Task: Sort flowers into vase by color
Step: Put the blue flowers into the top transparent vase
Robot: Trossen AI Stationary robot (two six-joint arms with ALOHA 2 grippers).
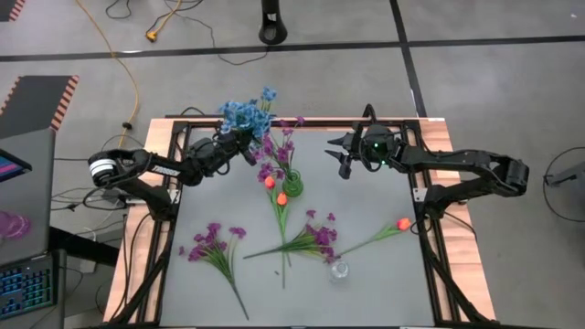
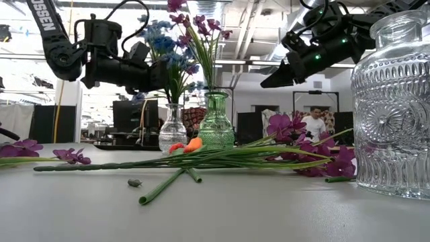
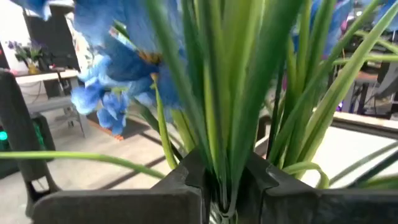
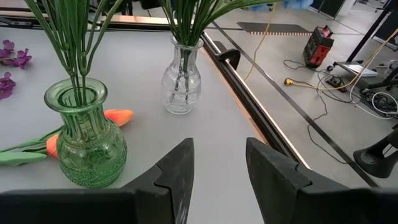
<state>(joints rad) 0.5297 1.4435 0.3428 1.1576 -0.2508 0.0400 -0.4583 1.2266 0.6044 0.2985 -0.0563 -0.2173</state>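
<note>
Glossy pressed-glass vases, one green (image 4: pixel 85 134) and two clear (image 4: pixel 181 84), stand on a smooth, matt grey desk (image 4: pixel 211 143) edged in wood.

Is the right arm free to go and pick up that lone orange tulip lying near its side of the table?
Probably yes. The right gripper is open and empty, and the orange tulip lies alone on bare table on its side, nothing over it.

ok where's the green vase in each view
High: green vase at table centre, near the far edge.
Low: centre, holding purple flowers.
Left wrist: not in it.
Right wrist: one side, near.
Shared landmark: the small clear vase beside it.
</note>
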